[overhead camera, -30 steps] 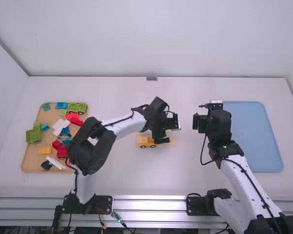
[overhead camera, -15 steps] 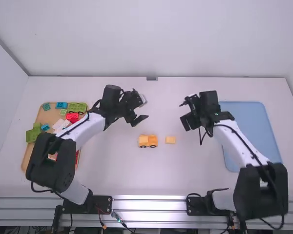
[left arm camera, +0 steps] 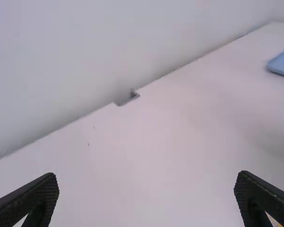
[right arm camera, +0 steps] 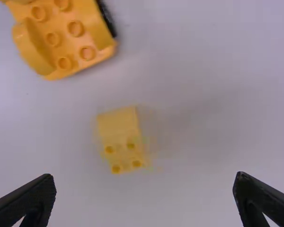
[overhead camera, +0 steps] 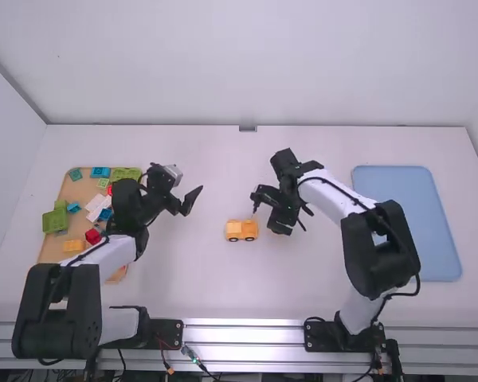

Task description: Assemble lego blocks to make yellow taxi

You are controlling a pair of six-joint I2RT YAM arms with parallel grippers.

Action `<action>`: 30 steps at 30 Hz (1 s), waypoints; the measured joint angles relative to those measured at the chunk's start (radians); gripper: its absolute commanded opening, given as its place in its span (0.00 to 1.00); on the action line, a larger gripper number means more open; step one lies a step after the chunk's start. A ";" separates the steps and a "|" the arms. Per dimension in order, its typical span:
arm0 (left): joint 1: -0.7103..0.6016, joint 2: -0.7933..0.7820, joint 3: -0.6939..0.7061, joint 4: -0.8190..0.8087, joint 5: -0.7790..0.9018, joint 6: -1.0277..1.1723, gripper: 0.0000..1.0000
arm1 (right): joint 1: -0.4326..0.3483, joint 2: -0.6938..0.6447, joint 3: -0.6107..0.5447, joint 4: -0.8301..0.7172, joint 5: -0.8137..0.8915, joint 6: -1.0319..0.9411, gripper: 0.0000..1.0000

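Wooden tray: the tan, flat wooden tray (overhead camera: 51,261) at far left holds green plastic blocks (overhead camera: 54,221) along its left side, a blue plastic block (overhead camera: 100,172) at the far edge, white plastic pieces (overhead camera: 98,203) mid-tray, a small red block (overhead camera: 93,236), and a yellow-orange brick (overhead camera: 74,246) nearer; the left arm crosses its near right part.
Left gripper: (overhead camera: 190,202) above the table just right of the tray, fingers wide, nothing between them.
Taxi base: the yellow-orange, studded plastic car base with black wheels (overhead camera: 241,230) stands mid-table, wheels down.
Loose brick: the small yellow plastic brick (right arm camera: 119,139) lies on the table near the base, to its right; its studs seem grouped at one end, though the view is soft.
Right gripper: (overhead camera: 268,212) above the loose brick, fingers wide, holding nothing.
Blue tray: the light blue, rounded rectangular tray (overhead camera: 414,223) lies at far right, the right arm over its left near part.
Edges and room: white tabletop (overhead camera: 191,278) spans between the trays, from the near metal rail to the far wall.
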 measured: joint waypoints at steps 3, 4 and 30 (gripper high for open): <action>0.002 0.000 -0.008 0.000 0.001 -0.015 0.99 | 0.014 0.031 0.002 -0.008 -0.003 -0.029 1.00; 0.003 0.000 -0.008 0.002 0.001 -0.019 0.99 | 0.018 0.049 0.002 -0.004 -0.002 -0.039 1.00; 0.002 0.000 -0.008 0.005 0.034 -0.037 0.99 | 0.020 0.146 -0.047 0.091 -0.016 0.043 0.51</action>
